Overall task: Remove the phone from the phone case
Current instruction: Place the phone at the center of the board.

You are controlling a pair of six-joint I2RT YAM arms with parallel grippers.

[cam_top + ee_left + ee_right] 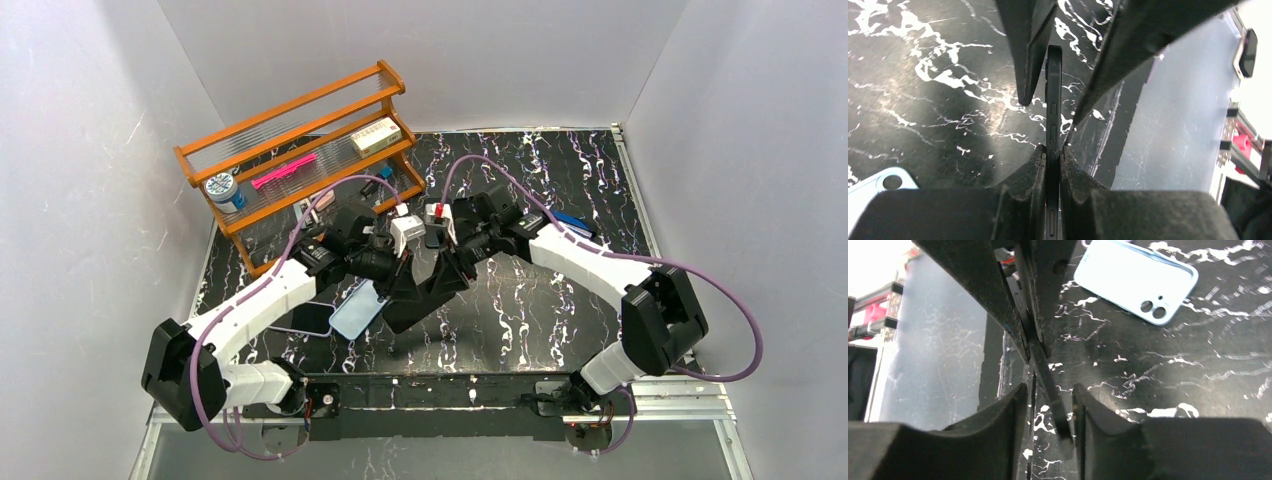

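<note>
Seen from above, both arms meet over the middle of the black marbled table (560, 300), and a dark phone shows plainly at their grippers. The left wrist view shows the left end effector (1053, 150) clamped tight on a dark phone (1053, 100), seen edge-on. The right wrist view shows the right end effector (1049, 390) parted wider than the phone's thin edge between its fingers. The pale blue phone case (1135, 277) lies flat on the table, apart from the phone.

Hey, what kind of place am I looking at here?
Probably a robotics lab test cell: white wall panels box in a black marbled table, two robot arms sit bolted at its near edge, and a wooden rack holds small props.
</note>
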